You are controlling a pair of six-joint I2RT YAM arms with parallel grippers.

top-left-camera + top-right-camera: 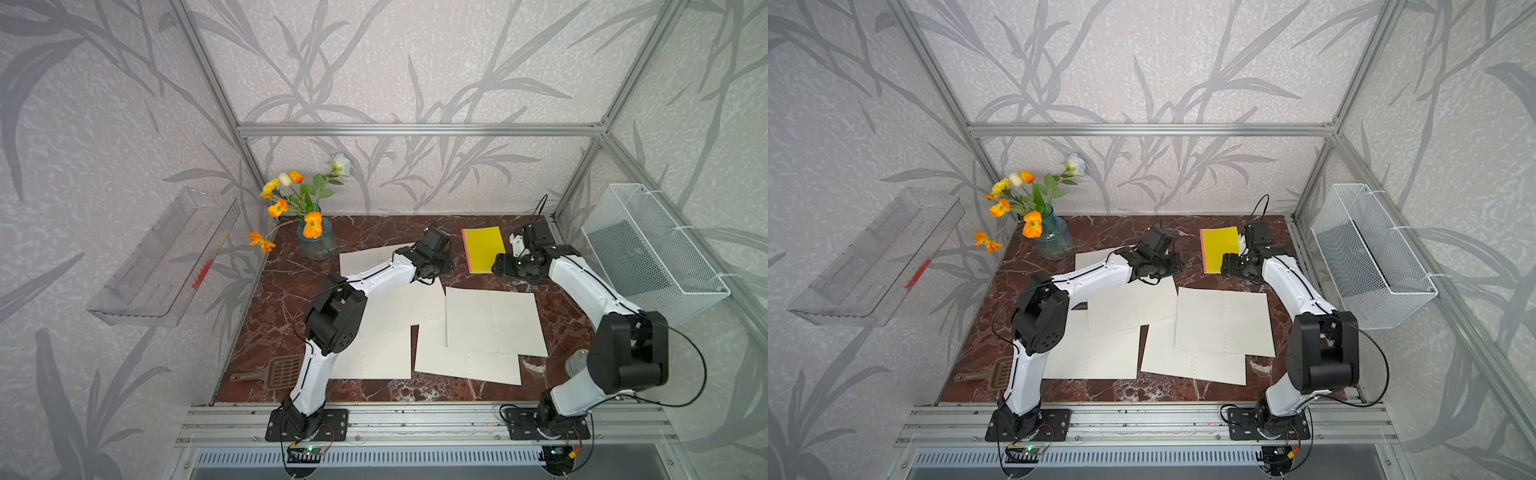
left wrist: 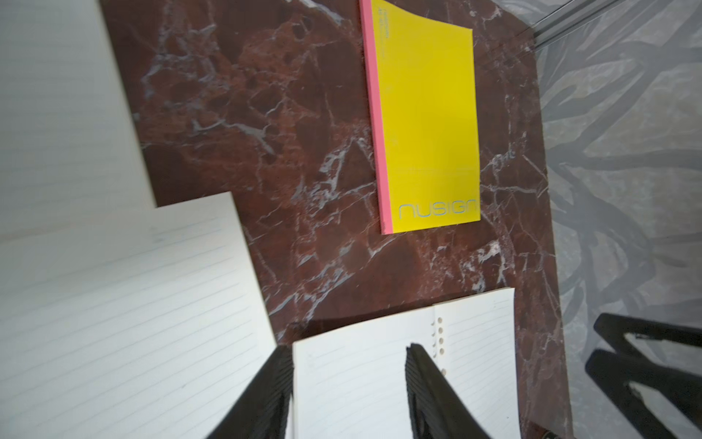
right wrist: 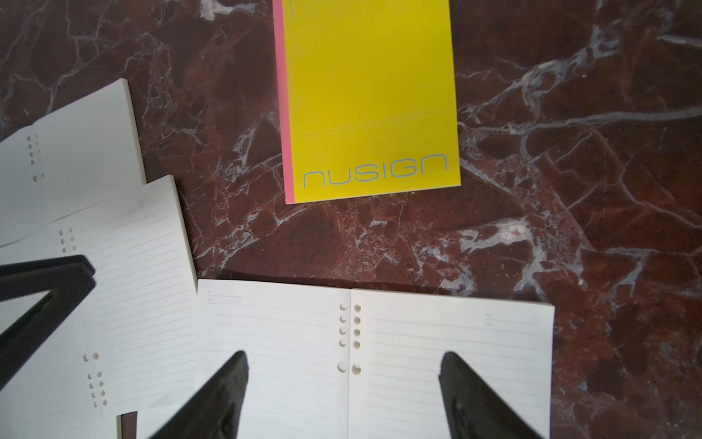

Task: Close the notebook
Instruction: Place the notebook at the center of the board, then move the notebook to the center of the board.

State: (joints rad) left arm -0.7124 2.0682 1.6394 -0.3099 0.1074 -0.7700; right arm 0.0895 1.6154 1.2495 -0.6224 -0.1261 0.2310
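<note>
1. I'm working over a red-brown marble tabletop [image 1: 291, 282] veined in white. An aluminium frame and grey leaf-patterned wallpaper box it in.
2. Nearest me, the front edge is an aluminium rail carrying both arm bases. Just past it, near the left edge, a brown slotted plastic scoop [image 1: 278, 372] lies flat.
3. Open lined notebooks [image 1: 494, 324] cover most of the middle. They are cream, rectangular, hole-punched and overlapping. Bare marble is left mostly along the front, sides and far end.
4. My left gripper [image 2: 349, 349] hangs over one of those notebooks. Its ribbed black fingers [image 2: 281, 391] are parted, with nothing between them.
5. My right gripper [image 3: 343, 355] hovers over an open notebook, jaws spread wider and equally empty.
6. One notebook [image 1: 484, 249] lies flat and already closed on bare marble toward the far end, between the two grippers and touching no other notebook. It shows in both top views [image 1: 1220, 249]. The glossy yellow cover faces up, the pink spine is toward the left arm, and its far edge looks slightly bowed. There is clear marble along the spine side and in front of it.
7. In the far left corner stands a glass vase [image 1: 316, 243] of orange, yellow and white flowers.
8. A clear plastic shelf [image 1: 166, 262] hangs on the left wall and a white wire basket [image 1: 652, 253] on the right wall. Both are off the table.
</note>
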